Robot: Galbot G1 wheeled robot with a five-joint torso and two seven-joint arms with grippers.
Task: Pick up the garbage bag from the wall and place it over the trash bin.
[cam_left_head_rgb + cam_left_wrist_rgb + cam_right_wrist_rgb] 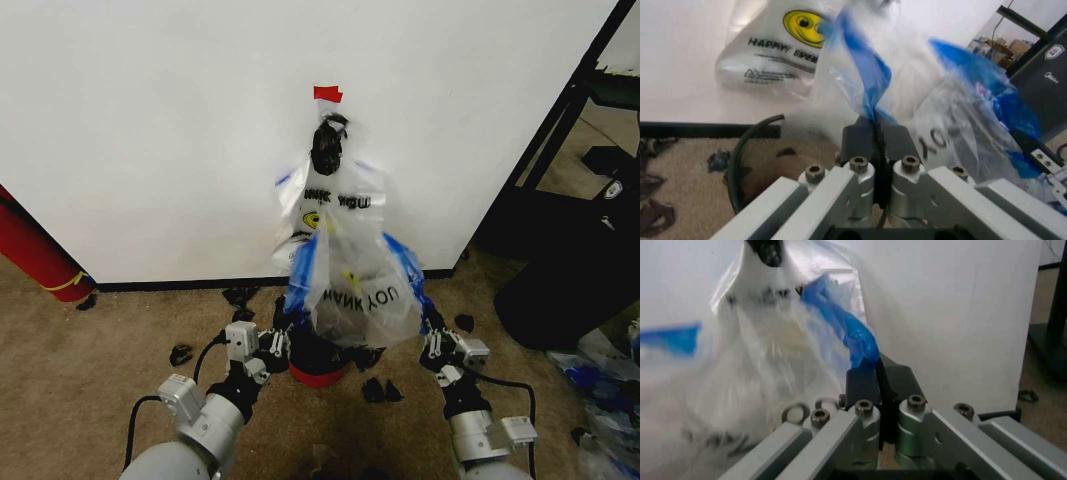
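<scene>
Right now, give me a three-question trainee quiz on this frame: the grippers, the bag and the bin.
1. True or false: the left gripper and the right gripper are each shut on a blue side stripe of the garbage bag.
2. Where is the trash bin? A) beside the red roll B) under the held bag C) on the shelf
3. Fill in: above the hook on the wall sits a piece of ____ tape.

Key: 1 true; 2 B; 3 red.
</scene>
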